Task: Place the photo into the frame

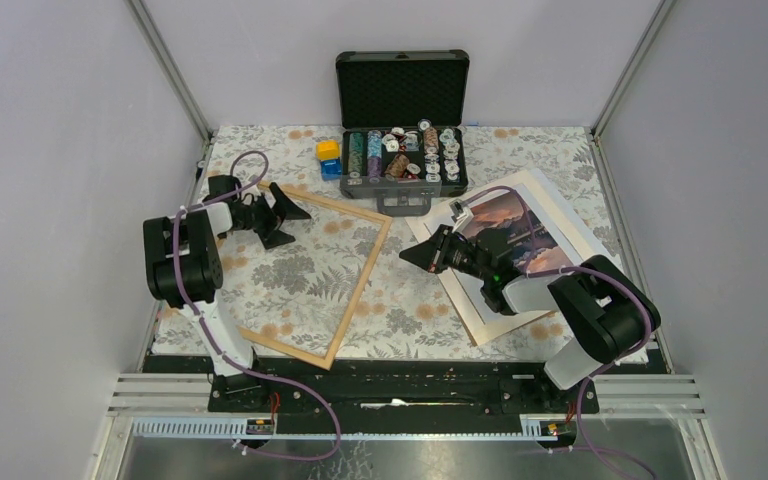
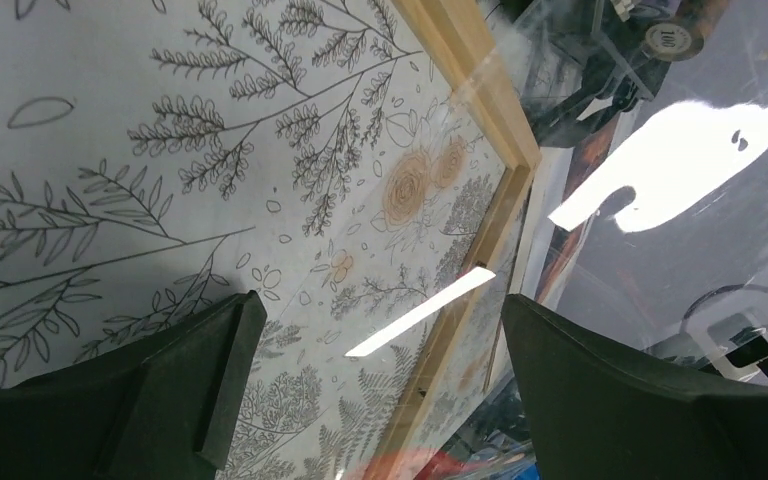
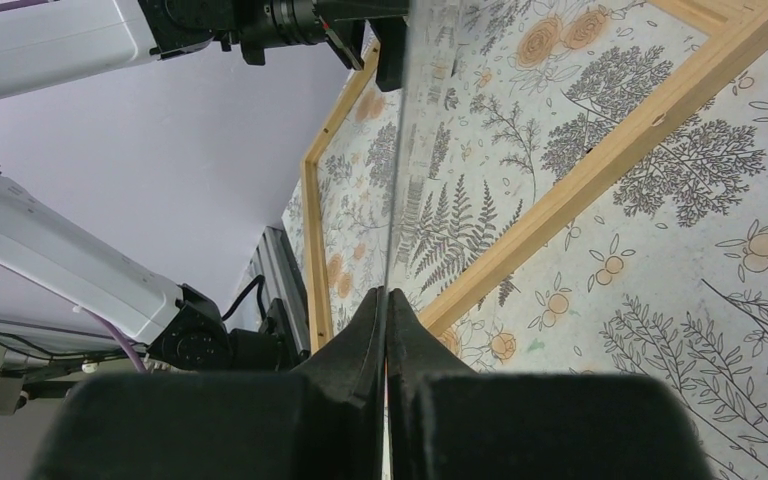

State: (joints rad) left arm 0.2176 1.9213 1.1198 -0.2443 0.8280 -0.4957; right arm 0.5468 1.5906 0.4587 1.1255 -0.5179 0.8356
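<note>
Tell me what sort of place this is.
Most likely a robot lab test cell, not a home. Plain pale walls on aluminium posts box it in. The left arm and right arm are bolted at the near edge. The frame, photo and chip case sit on a floral cloth.

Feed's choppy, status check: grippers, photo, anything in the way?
Right gripper shut on a clear pane, held over the frame. Left gripper open, holding nothing. Photo flat on the table, outside the frame, under the right arm.

We find the floral-clothed table (image 1: 410,290) bearing the frame (image 1: 373,260) toward its left edge, the photo (image 1: 512,213) toward its right, and a black chip case (image 1: 401,120) at its far edge.
</note>
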